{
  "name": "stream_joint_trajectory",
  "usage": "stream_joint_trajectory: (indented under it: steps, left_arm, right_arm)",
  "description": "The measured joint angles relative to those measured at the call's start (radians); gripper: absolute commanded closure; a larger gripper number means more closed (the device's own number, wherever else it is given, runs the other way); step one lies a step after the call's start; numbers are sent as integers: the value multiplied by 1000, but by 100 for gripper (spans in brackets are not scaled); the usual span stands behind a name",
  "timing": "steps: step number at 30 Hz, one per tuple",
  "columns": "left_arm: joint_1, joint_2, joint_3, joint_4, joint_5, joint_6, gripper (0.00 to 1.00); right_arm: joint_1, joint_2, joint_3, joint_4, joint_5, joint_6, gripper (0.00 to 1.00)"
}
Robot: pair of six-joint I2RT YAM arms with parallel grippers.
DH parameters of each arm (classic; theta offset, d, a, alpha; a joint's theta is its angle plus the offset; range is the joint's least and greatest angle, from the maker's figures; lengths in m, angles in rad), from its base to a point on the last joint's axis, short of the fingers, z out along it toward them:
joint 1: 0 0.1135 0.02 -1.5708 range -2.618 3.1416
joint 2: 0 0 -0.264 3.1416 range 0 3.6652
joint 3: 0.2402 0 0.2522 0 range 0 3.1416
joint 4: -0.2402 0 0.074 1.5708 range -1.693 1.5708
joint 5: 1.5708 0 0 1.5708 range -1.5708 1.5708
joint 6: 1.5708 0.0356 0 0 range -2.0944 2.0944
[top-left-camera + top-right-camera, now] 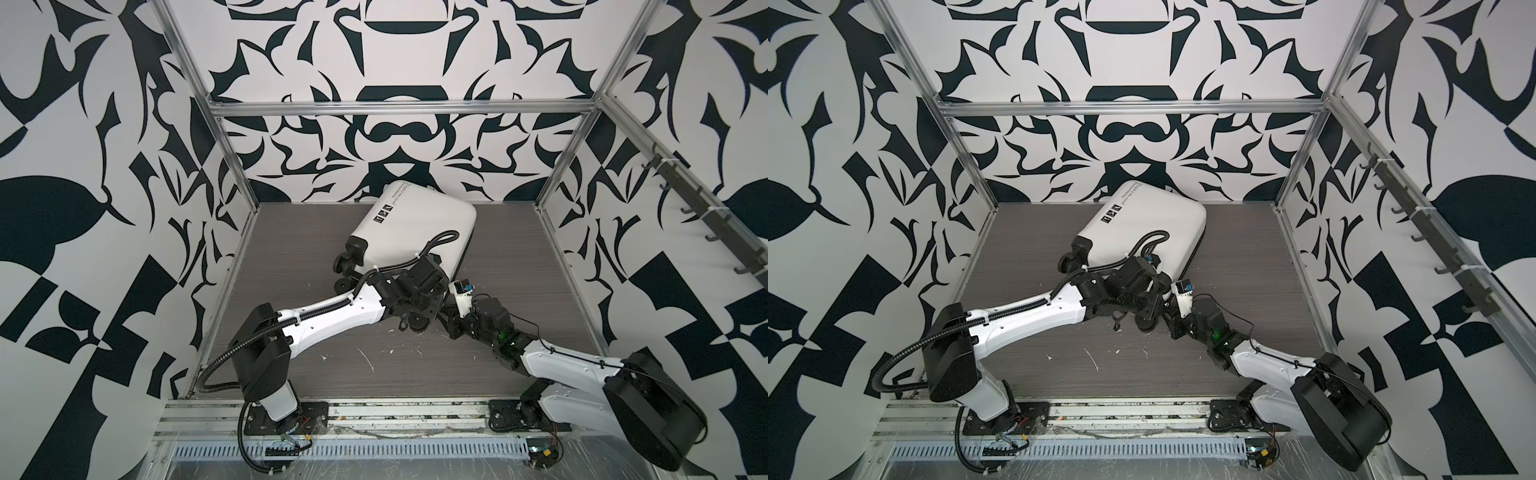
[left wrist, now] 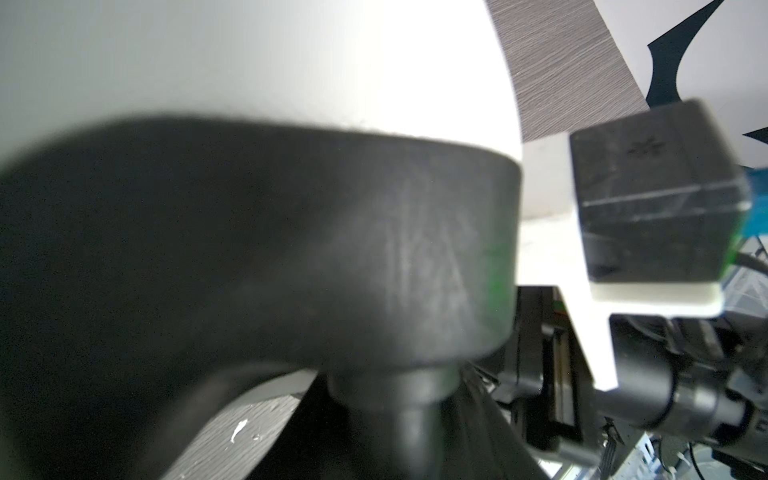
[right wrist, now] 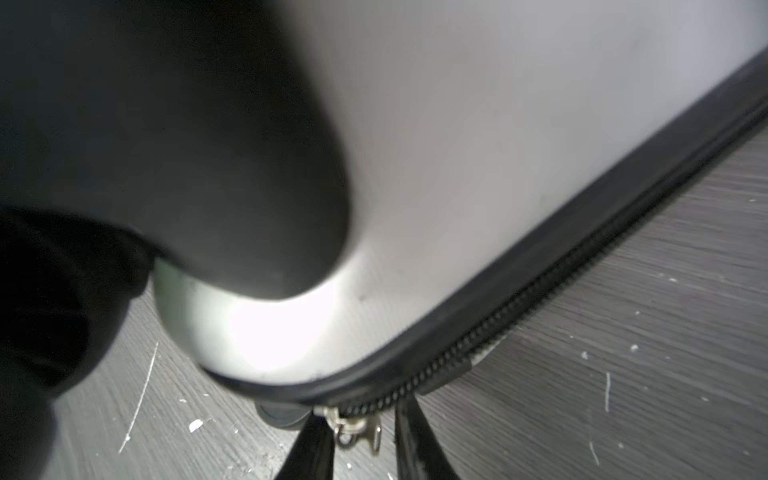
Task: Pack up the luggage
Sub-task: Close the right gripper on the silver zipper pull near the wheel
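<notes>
The luggage (image 1: 415, 232) (image 1: 1142, 228) is a white hard-shell suitcase lying closed and slanted at the back of the table. My left gripper (image 1: 415, 309) (image 1: 1144, 307) is at its near corner. A black spinner wheel (image 2: 291, 249) fills the left wrist view, and its stem runs down between the jaws, so the gripper looks shut on it. My right gripper (image 3: 360, 415) is low at the same corner, beside the black zipper band (image 3: 540, 291). Its two black fingertips (image 3: 316, 440) stand a little apart on either side of the silver zipper pull (image 3: 357, 428).
Another pair of black wheels (image 1: 345, 264) sticks out at the luggage's left corner. The wood-grain table (image 1: 291, 332) is scuffed with white marks. A rail of hooks (image 1: 698, 216) runs along the right wall. The patterned back wall stands close behind the luggage.
</notes>
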State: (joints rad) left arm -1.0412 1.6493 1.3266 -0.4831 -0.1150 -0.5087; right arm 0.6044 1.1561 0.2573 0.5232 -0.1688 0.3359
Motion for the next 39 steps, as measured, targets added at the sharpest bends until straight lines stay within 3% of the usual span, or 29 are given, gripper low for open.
stream_joint_trajectory:
  steps: [15,39]
  left_arm:
    - [2,-10,-13,12,2,-1,100]
    - [3,-85,-95,51,19,-10,100]
  right_arm:
    - [6,-6,-5,1,12,6,100]
    - [13,-88,-2,-91,112,12,100]
